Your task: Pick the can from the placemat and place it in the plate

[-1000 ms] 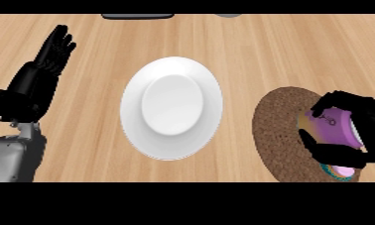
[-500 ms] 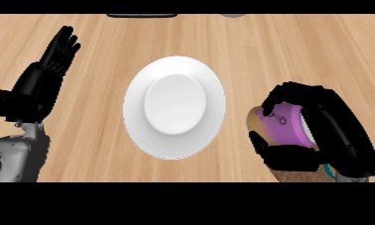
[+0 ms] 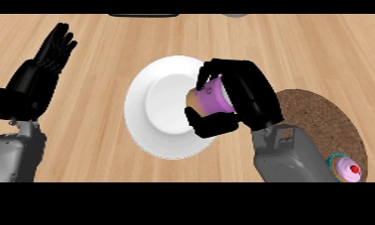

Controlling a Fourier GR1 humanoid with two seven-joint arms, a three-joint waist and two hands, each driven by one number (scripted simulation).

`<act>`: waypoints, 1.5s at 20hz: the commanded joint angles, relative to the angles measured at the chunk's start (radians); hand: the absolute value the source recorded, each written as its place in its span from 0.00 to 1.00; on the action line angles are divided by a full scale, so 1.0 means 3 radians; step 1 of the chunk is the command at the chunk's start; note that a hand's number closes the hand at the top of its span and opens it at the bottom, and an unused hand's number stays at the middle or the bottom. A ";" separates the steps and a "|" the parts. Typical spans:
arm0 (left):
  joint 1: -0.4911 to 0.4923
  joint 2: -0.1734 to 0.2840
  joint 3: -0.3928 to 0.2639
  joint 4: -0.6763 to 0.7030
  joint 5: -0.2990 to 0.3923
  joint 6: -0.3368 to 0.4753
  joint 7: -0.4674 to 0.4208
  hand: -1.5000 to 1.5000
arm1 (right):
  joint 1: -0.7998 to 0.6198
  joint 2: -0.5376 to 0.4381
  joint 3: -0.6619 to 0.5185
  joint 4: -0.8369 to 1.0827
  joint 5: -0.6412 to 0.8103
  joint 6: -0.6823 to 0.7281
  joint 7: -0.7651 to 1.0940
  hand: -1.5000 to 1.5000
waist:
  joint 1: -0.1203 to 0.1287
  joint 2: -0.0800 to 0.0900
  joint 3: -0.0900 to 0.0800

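Right hand (image 3: 238, 95) curls round the purple can (image 3: 211, 99), holding it over the right side of the white plate (image 3: 150, 120) so it can be set down there. To the right and slightly nearer lies the brown placemat (image 3: 322, 120), with a cupcake (image 3: 345, 167) at its near edge. Left hand (image 3: 44, 68) rests open, fingers up, at the tabletop's (image 3: 293, 45) left.

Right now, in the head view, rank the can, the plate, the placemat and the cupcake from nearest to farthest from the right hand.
1. The can: held inside the right hand.
2. The plate: directly under the hand, extending to its left.
3. The placemat: on the counter to the hand's right, clear of the fingers.
4. The cupcake: at the placemat's lower right edge.
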 commanded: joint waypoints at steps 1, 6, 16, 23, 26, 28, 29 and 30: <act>0.0026 -0.0066 -0.0025 0.0121 -0.0102 0.0008 -0.0193 0.50 | -0.0442 0.0251 0.0180 0.0646 0.0053 -0.0308 0.0191 1.00 | 0.0003 0.0004 0.0000; -0.0035 -0.0043 -0.0010 -0.0072 -0.0039 -0.0008 0.0103 0.50 | -0.0836 0.0260 0.0598 0.1452 -0.0007 -0.0908 0.0336 1.00 | 0.0034 0.0003 0.0001; -0.0081 -0.0190 -0.0159 0.0043 -0.0152 -0.0021 -0.0028 0.50 | -0.1306 0.0264 0.0753 0.2888 -0.0930 -0.1638 -0.0155 0.00 | 0.0123 0.0034 0.0003; -0.0224 -0.0267 -0.0205 0.0049 -0.0164 0.0003 0.0018 0.50 | -0.1412 0.0264 0.1269 0.2953 -0.1831 -0.2056 -0.0417 0.00 | 0.0216 0.0051 0.0004; -0.0265 -0.0183 -0.0109 0.0153 -0.0107 -0.0081 -0.0077 0.50 | -0.1448 0.0264 0.1163 0.3028 -0.2004 -0.2406 -0.0773 0.00 | 0.0252 0.0074 0.0004; -0.0266 -0.0193 -0.0103 0.0108 -0.0123 -0.0026 0.0058 0.50 | -0.1409 0.0264 0.1049 0.2905 -0.2171 -0.2517 -0.0928 0.00 | 0.0169 0.0043 0.0005; -0.0227 -0.0180 -0.0095 0.0131 -0.0133 -0.0049 -0.0025 0.50 | -0.1418 0.0264 0.1073 0.2949 -0.2266 -0.2636 -0.0989 0.00 | 0.0190 0.0049 0.0004; -0.0190 -0.0104 -0.0030 0.0048 -0.0075 -0.0103 0.0017 0.50 | -0.1493 0.0264 0.0926 0.2937 -0.2370 -0.2550 -0.1045 0.00 | 0.0161 0.0035 0.0005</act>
